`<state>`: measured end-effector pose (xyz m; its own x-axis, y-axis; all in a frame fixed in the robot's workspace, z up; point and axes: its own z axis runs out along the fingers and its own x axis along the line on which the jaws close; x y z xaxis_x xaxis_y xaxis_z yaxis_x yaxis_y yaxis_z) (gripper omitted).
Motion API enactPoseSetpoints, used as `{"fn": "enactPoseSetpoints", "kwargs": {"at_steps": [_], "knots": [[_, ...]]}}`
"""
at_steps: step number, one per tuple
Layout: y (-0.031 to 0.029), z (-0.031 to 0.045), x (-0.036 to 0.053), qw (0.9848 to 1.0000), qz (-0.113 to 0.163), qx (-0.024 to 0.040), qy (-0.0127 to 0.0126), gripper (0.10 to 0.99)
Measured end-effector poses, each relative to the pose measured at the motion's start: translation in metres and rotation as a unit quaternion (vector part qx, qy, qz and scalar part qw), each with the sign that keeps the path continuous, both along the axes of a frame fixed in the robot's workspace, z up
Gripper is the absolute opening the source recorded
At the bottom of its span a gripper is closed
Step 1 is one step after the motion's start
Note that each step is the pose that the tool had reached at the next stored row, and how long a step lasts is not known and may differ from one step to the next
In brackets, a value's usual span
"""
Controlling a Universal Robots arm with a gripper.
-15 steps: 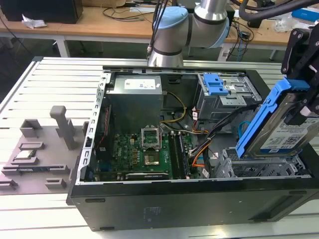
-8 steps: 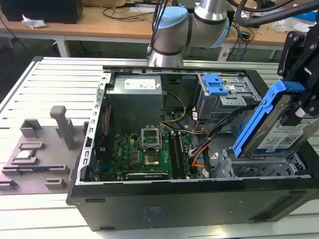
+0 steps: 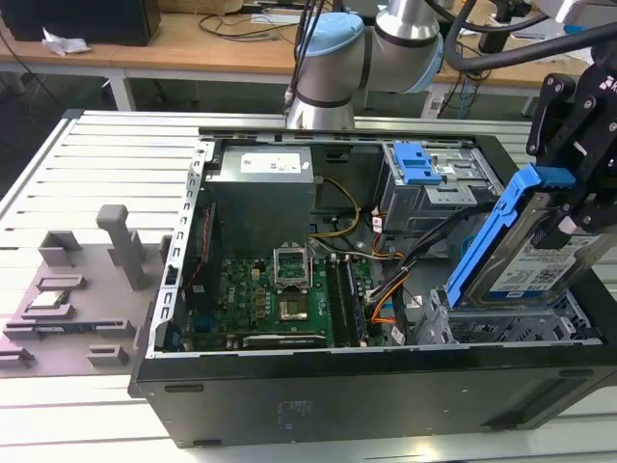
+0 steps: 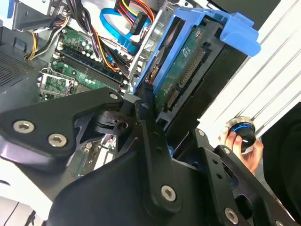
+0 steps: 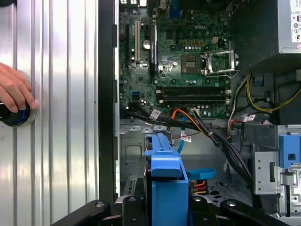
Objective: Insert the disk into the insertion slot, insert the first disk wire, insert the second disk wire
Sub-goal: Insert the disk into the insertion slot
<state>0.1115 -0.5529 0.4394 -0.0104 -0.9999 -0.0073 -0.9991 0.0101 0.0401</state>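
Gripper (image 3: 571, 207) is clamping the disk (image 3: 535, 262), holding it steeply tilted over the insertion slot (image 3: 501, 326), lower end at the slot's top edge; can't tell if touching. Hand (image 5: 14, 89) is resting on round black knob (image 5: 11, 116) on the table (image 5: 61, 141), well apart from the slot, past the case wall (image 5: 106, 94).

My exterior view sits high and well back, looking down across the ribbed aluminium counter (image 3: 96, 145) into the open black computer case (image 3: 386, 395). Both wrist views ride close, looking into it. All three share its green motherboard (image 3: 289, 289) (image 4: 75, 52) (image 5: 188, 75) and the blue-framed silver disk (image 3: 540, 260) (image 4: 188, 66) (image 5: 164, 188).
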Motion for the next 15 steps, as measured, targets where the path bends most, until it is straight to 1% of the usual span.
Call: {"fn": "enactPoseSetpoints", "kwargs": {"at_steps": [3,5,8,15], "knots": [[0.0020,-0.0017,-0.0001,1.0000,0.000,0.0000,0.0000,0.361],[0.0027,-0.0043,-0.0007,1.0000,0.000,0.0001,0.0000,0.361],[0.0028,-0.0108,-0.0010,1.0000,0.000,0.0000,0.0000,0.361],[0.0028,-0.0222,-0.0011,1.0000,0.000,0.0001,0.0000,0.361]]}}
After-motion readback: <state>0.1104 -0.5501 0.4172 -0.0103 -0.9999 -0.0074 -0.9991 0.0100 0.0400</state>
